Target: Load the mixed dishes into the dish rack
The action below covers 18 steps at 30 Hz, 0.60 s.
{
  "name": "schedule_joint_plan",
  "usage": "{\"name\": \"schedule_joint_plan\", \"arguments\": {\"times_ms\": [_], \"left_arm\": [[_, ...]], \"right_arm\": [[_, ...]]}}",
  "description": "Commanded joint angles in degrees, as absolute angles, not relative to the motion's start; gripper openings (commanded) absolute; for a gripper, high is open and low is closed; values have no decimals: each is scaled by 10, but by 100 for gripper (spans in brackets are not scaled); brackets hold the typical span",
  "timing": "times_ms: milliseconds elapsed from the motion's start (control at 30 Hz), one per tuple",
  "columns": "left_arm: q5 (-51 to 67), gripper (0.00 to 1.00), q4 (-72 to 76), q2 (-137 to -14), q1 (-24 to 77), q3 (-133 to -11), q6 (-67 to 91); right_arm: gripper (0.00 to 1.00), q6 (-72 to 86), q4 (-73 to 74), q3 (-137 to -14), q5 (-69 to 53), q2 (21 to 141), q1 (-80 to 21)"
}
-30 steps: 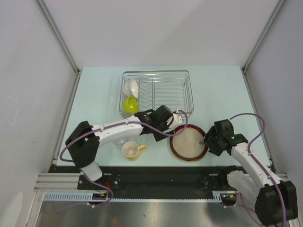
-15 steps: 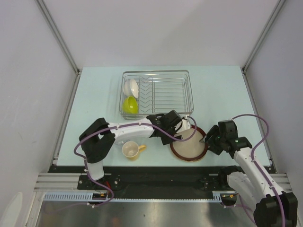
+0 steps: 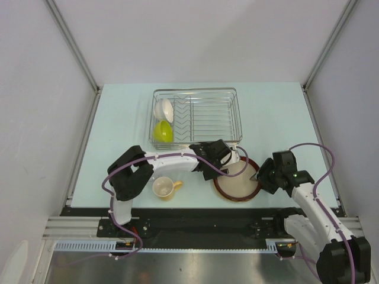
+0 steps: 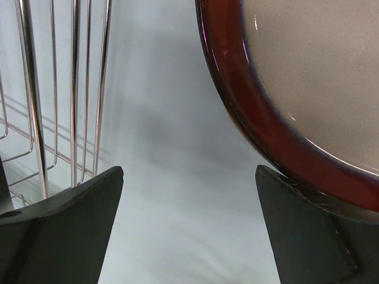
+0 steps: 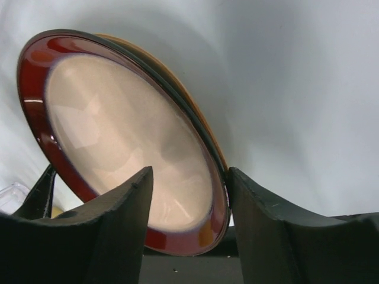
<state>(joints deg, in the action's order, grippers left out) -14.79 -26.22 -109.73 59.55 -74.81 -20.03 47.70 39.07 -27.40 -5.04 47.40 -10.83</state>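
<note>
Red-rimmed plate point(image 3: 235, 179), flanked
At its 11 o'clock the left gripper point(image 4: 188, 171) gapes wide; the right gripper point(image 5: 189, 171) straddles the 3 o'clock rim, grip unclear.

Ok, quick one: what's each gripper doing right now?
Left gripper: open, holding nothing.
Right gripper: open, straddling the rim of the dark-red-rimmed plate, not clamped.

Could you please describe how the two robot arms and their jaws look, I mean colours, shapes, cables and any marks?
Both the left arm and the right arm have white tubular links between bulky black joints. A thin purple cable loops along each. A small green light shows near the right arm's wrist. The jaws are dark grey, matte and wedge-shaped.
</note>
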Motion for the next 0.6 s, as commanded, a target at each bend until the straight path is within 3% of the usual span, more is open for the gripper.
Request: {"name": "schedule_joint_plan", "arguments": {"times_ms": [0, 233, 333, 367, 567], "left_arm": [[-117, 99, -213, -1108, 609, -780, -186], [-118, 98, -216, -1116, 620, -795, -185], [-120, 99, -223, -1118, 626, -802, -184], [-120, 98, -226, -1115, 627, -803, -183], [-133, 99, -257, -1074, 628, -797, -188]], "right_arm": [[55, 476, 357, -270, -86, 474, -109], [38, 463, 331, -265, -134, 459, -108], [6, 458, 333, -265, -142, 452, -109], [0, 456, 342, -266, -142, 448, -108], [0, 433, 366, -272, -151, 411, -108]]}}
